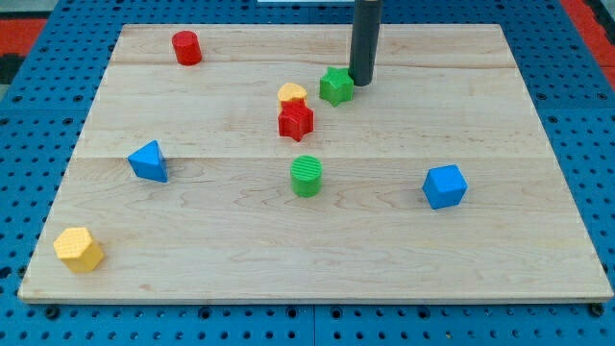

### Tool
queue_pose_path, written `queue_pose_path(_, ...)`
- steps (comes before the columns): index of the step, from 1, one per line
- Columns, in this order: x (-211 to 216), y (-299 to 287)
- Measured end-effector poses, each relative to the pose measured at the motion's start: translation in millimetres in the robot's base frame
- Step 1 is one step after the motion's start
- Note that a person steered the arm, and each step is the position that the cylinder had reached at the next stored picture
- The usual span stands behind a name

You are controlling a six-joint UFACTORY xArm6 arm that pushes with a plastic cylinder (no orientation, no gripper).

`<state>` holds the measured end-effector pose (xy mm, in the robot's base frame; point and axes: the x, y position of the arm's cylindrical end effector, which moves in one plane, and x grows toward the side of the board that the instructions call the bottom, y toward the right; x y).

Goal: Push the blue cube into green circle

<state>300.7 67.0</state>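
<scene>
The blue cube [444, 186] sits at the view's right, below centre. The green circle, a short green cylinder [307, 176], stands near the board's middle, well to the cube's left. My tip [360, 83] is near the view's top centre, right beside the green star [336, 86] on its right side, far above and left of the blue cube.
A red star [296, 121] and a yellow half-round block [292, 94] sit just above the green cylinder. A blue triangular block [149, 161] lies at the left, a red cylinder [186, 47] at top left, a yellow hexagonal block [79, 249] at bottom left. The wooden board [538, 279] lies on a blue pegboard.
</scene>
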Motion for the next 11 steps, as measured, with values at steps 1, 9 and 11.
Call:
queue_pose_path(1, -5.2, -13.8)
queue_pose_path(9, 155.7, 0.8)
queue_pose_path(11, 154.5, -120.4)
